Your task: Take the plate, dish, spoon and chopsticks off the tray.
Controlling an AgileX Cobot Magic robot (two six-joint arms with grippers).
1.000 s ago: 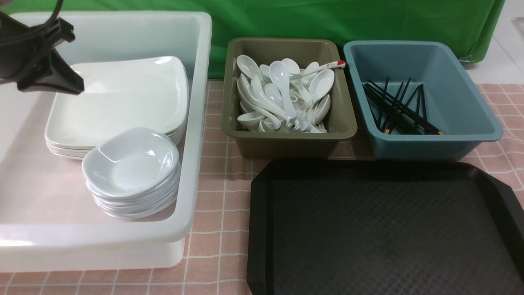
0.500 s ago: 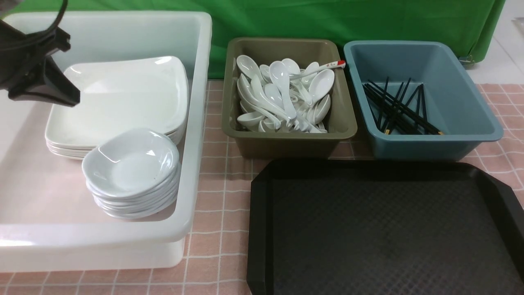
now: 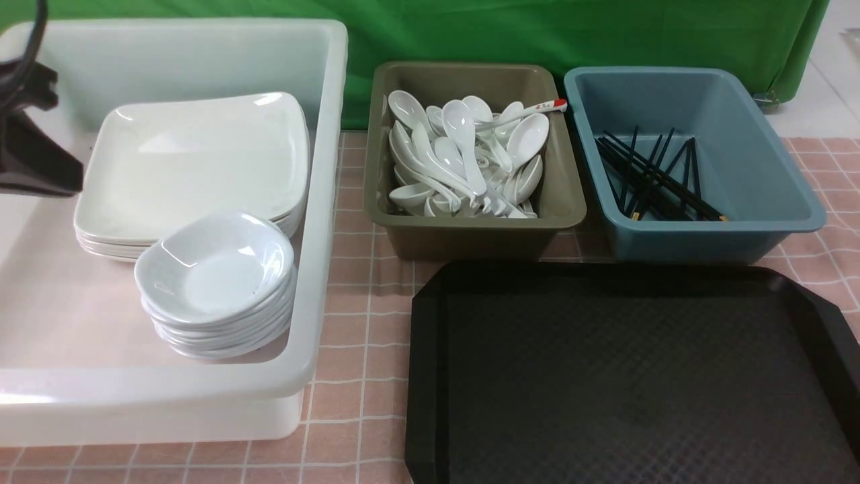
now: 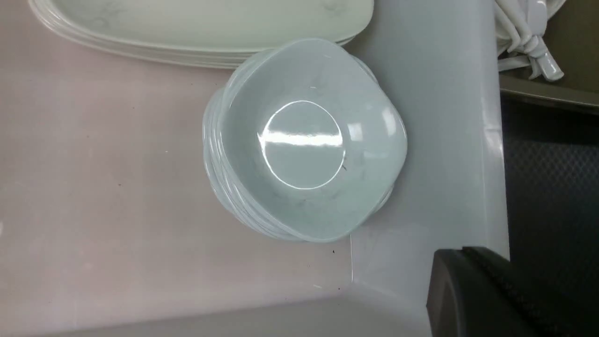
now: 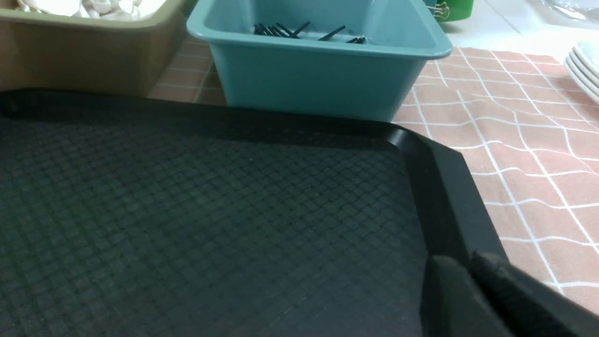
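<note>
The black tray (image 3: 625, 376) lies at the front right with nothing on it; it also shows in the right wrist view (image 5: 210, 210). The large white square plate (image 3: 195, 161) tops a stack in the white tub (image 3: 322, 202). A stack of small dishes (image 3: 215, 269) stands in front of it and also shows in the left wrist view (image 4: 304, 140). White spoons (image 3: 463, 154) fill the olive bin (image 3: 571, 208). Black chopsticks (image 3: 655, 178) lie in the blue bin (image 3: 793, 195). My left gripper (image 3: 67, 181) is shut and empty, left of the plates. My right gripper (image 5: 470, 260) is part open and empty over the tray's right rim.
A spoon with a red-tipped handle (image 3: 537, 107) rests on the pile of spoons. A pink checked cloth (image 3: 363, 323) covers the table. More white plates (image 5: 585, 65) sit at the far right in the right wrist view. A green backdrop stands behind the bins.
My left gripper has moved left and down, off the plate stack's far left corner toward the picture's left edge. My right gripper has moved down and opened a little. Nothing else has moved.
</note>
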